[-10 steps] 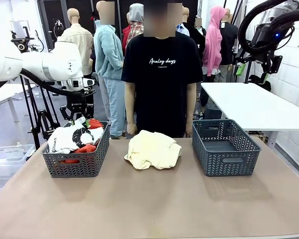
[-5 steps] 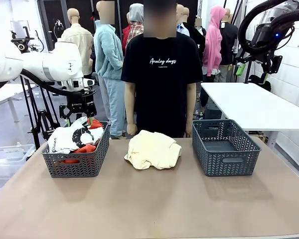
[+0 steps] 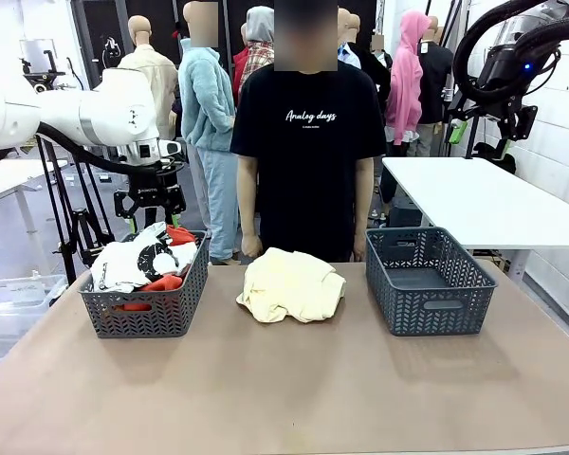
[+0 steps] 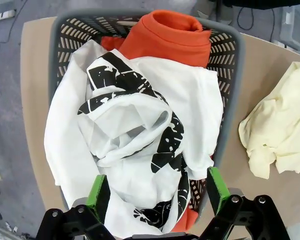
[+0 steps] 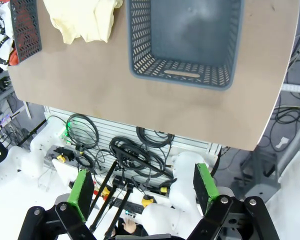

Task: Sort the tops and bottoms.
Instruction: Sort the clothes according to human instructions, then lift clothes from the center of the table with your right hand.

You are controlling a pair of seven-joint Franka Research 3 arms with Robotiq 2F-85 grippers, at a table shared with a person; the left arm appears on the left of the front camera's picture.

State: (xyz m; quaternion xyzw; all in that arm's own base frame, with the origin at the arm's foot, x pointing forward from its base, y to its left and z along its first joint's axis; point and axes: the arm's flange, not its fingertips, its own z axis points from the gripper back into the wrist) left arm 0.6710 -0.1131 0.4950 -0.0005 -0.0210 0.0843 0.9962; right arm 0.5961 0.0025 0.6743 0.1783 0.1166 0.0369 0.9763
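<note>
your left gripper (image 3: 153, 220) hangs wide open and empty above the left basket (image 3: 148, 313), which holds the white printed garment (image 4: 140, 145) and the orange-red garment (image 4: 172, 37). the pale yellow garment (image 3: 292, 284) lies unsorted on the table (image 3: 284, 389). right basket (image 3: 431, 282) is empty. right gripper (image 5: 142, 192) is wide open, raised high.

The crumpled pale yellow cloth garment (image 3: 291, 284) lies on the brown table (image 3: 284, 389), between two grey plastic lattice baskets: left basket (image 3: 148, 308), right basket (image 3: 430, 282).
</note>
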